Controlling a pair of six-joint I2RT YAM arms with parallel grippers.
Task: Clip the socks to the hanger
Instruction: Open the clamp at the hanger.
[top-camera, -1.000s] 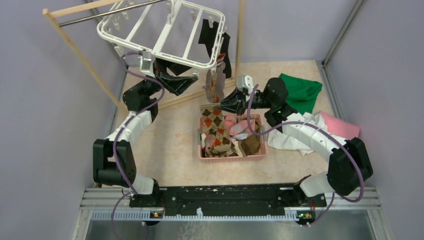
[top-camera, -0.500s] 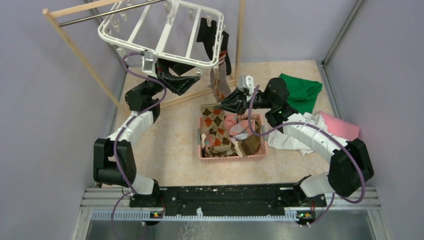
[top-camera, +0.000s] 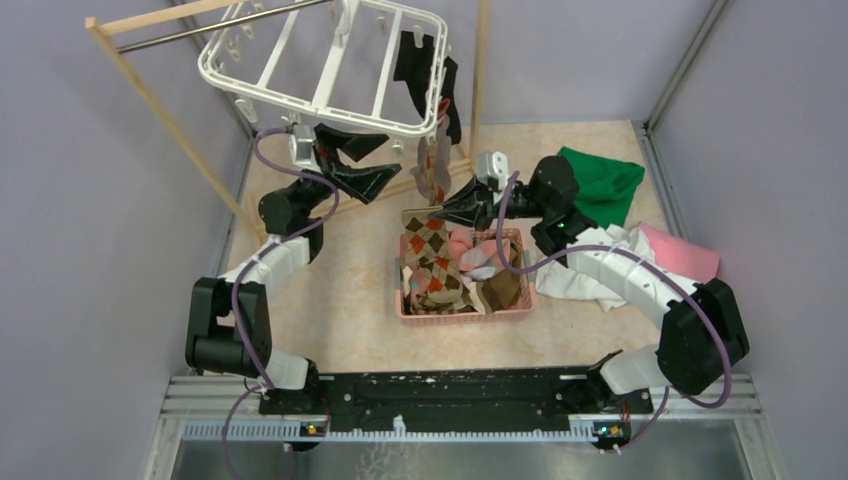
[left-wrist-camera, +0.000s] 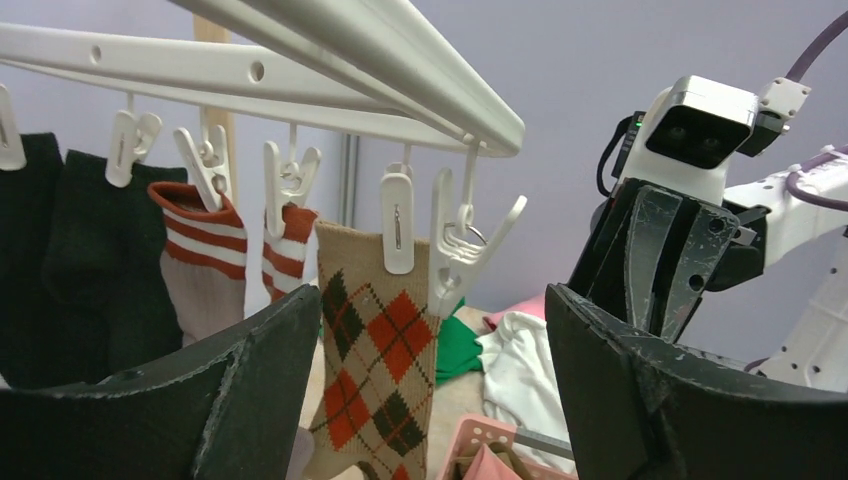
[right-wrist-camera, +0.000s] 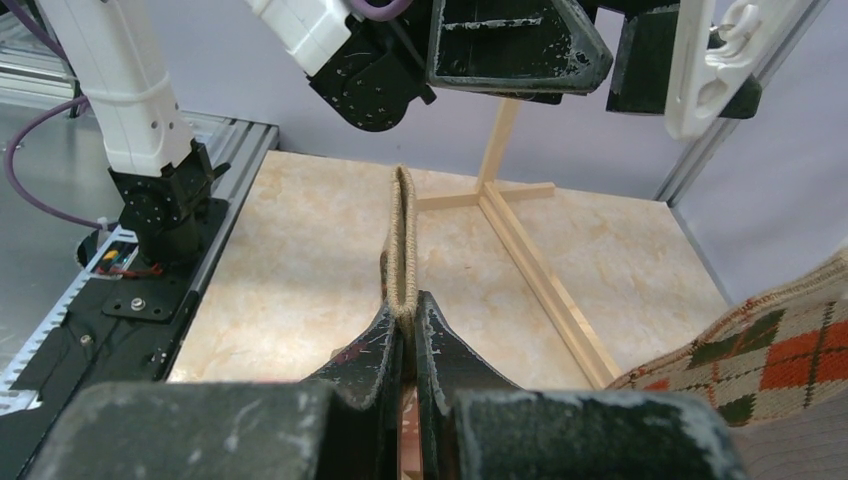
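We are observing the hanger hanging tilted from the wooden rack at the far left. Black socks, striped-cuff socks and one argyle sock are dangling from clips along its right edge.

The left gripper is hovering just under the hanger's near edge with its jaws standing wide apart and gripping nothing. In the left wrist view the clipped argyle sock is showing between the two fingers, touching neither. An unused clip is hanging just beside it.

The right gripper is pinching the cuff of a second argyle sock, its jaws closed tight on the folded edge. That sock is trailing down into the pink basket, where further socks are lying. The right gripper is sitting below the hanger's near right corner, near the left gripper but apart from it.
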